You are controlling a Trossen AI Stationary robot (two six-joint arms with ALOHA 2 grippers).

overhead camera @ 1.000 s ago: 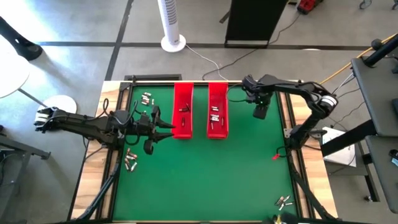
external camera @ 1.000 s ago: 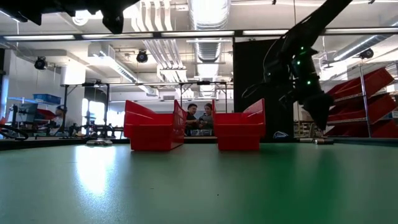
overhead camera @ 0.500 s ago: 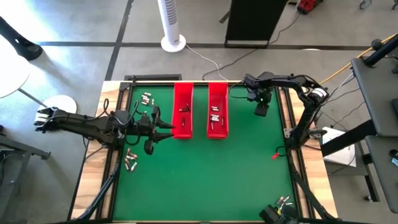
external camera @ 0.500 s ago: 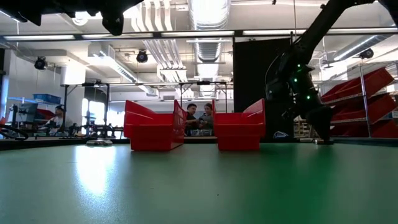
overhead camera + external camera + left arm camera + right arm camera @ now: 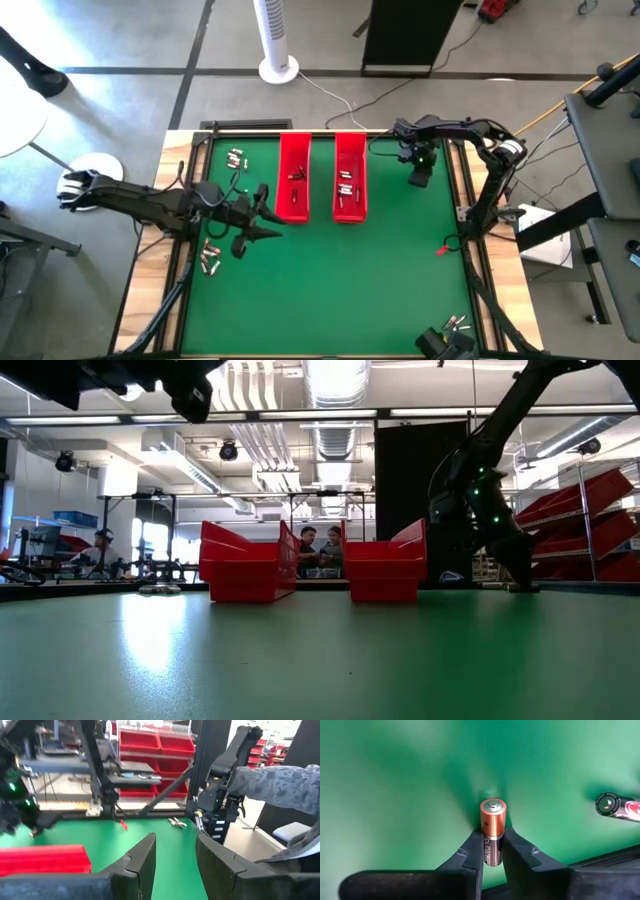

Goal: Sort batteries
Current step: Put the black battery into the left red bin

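Observation:
Two long red trays [image 5: 294, 176] [image 5: 349, 176] stand side by side at the table's far middle, with a few batteries in each. Loose batteries lie at the far left [image 5: 236, 157], near left [image 5: 210, 258] and near right [image 5: 457, 323]. My right gripper [image 5: 420, 178] [image 5: 520, 584] points down at the far right of the mat, shut on a battery [image 5: 492, 831] with a coppery end and a dark body. Another battery [image 5: 616, 806] lies close by. My left gripper [image 5: 272, 228] [image 5: 175, 852] stands open and level, left of the left tray, with nothing between its fingers. My right gripper pinches the battery's dark body [image 5: 493, 851] between its two fingertips, coming from above and pointing down. The coppery end [image 5: 493, 815] with its silvery cap sticks out past the fingers. The battery rests on the mat.
A small red thing [image 5: 443, 250] lies near the mat's right edge. In the left wrist view a person's grey patterned sleeve [image 5: 280, 780] shows past the table's right side, beside a further dark arm [image 5: 220, 795]. People [image 5: 320, 550] sit in the room behind the trays.
My right gripper has sunk down to the mat at the far right. My left gripper has swung its tips away from the left tray, toward the table's near edge.

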